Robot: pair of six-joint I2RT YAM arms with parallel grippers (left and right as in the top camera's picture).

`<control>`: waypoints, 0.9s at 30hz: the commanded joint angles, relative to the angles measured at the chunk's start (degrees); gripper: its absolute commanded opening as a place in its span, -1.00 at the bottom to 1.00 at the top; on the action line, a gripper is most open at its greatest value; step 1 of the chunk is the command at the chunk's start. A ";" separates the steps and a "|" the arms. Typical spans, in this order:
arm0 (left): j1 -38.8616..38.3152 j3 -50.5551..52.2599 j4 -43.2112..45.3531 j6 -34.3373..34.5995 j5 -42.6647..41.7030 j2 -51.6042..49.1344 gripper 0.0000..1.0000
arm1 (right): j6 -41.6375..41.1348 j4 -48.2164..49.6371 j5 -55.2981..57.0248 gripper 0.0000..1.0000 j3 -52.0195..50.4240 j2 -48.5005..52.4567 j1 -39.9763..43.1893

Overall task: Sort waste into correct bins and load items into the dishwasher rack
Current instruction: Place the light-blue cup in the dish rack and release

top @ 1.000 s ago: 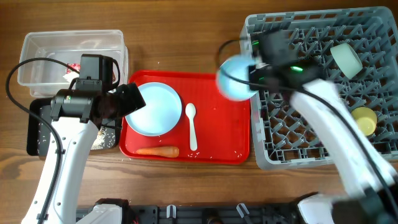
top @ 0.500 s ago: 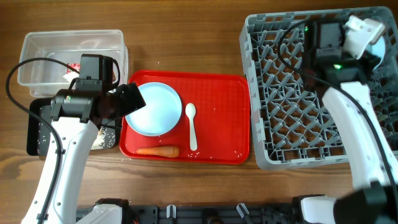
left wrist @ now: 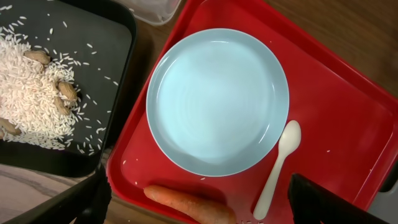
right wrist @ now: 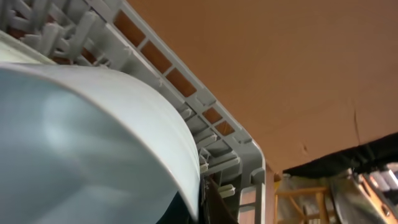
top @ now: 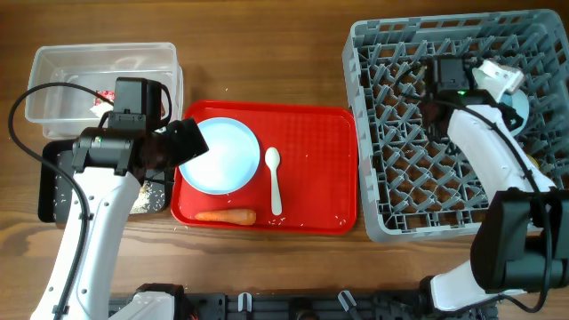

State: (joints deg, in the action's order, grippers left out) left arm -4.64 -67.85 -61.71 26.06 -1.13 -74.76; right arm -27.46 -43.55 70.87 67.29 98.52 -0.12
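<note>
My left gripper (top: 191,142) hangs open and empty over the left rim of the large light-blue plate (top: 222,156) on the red tray. In the left wrist view its gripper (left wrist: 199,211) spans the orange carrot (left wrist: 189,204), with the plate (left wrist: 217,102) and white spoon (left wrist: 277,168) beyond. My right gripper (top: 508,89) is shut on the rim of the light-blue bowl (top: 522,107) over the back right of the grey rack (top: 400,133). The bowl (right wrist: 81,143) fills the right wrist view, with the gripper (right wrist: 202,208) at its edge.
The clear tub (top: 53,71) at back left holds the red-and-white wrapper (top: 105,96). The black tray (left wrist: 118,37) holds pale rice and peanuts (left wrist: 37,93). The carrot (top: 225,216) and spoon (top: 274,182) lie on the red tray (top: 320,169). The rack wall (right wrist: 205,118) is close beside the bowl.
My right arm has carried the light-blue bowl from the rack's left edge across to its back right. The left arm has not moved.
</note>
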 commanded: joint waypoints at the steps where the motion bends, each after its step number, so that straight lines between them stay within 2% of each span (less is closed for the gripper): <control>1: 0.33 -0.24 -0.04 0.33 0.57 0.50 0.86 | -1.11 0.07 -3.63 -0.91 -0.31 0.92 -0.15; 8: 0.33 -0.24 -0.04 0.31 0.57 0.50 0.86 | -1.16 -2.60 -12.79 -0.85 -0.31 0.92 -1.42; 10: 0.33 -0.24 -0.07 0.33 0.57 0.50 0.86 | -1.20 -4.13 -13.75 -0.76 -0.31 0.92 -1.42; 12: 0.33 -0.24 -0.04 0.33 0.57 0.50 0.86 | -1.14 -5.99 -17.38 -0.57 -0.28 0.90 -1.42; 20: 0.33 -0.24 -0.09 0.33 0.57 0.50 0.87 | -1.01 -11.89 -29.62 -0.40 -0.22 -3.39 -1.42; 22: 0.33 -0.24 -0.11 0.33 0.57 0.50 0.86 | -0.92 -12.85 -33.38 -0.26 -0.22 -8.66 -1.44; 23: 0.33 -0.24 -0.11 0.33 0.57 0.50 0.87 | 0.79 -12.76 -36.09 -0.17 -0.13 -11.47 -1.42; 25: 0.31 -0.24 -0.11 0.33 0.57 0.50 0.87 | 10.27 -10.36 -45.31 0.02 -0.11 -17.25 -1.42; 27: 0.33 -0.24 -0.09 0.33 0.57 0.50 0.90 | 16.00 -7.54 -57.77 0.10 -0.11 -22.27 -1.42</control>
State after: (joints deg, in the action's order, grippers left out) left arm -4.64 -67.85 -61.73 26.04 -1.13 -74.76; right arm -19.62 -53.69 30.50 67.02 82.59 -1.45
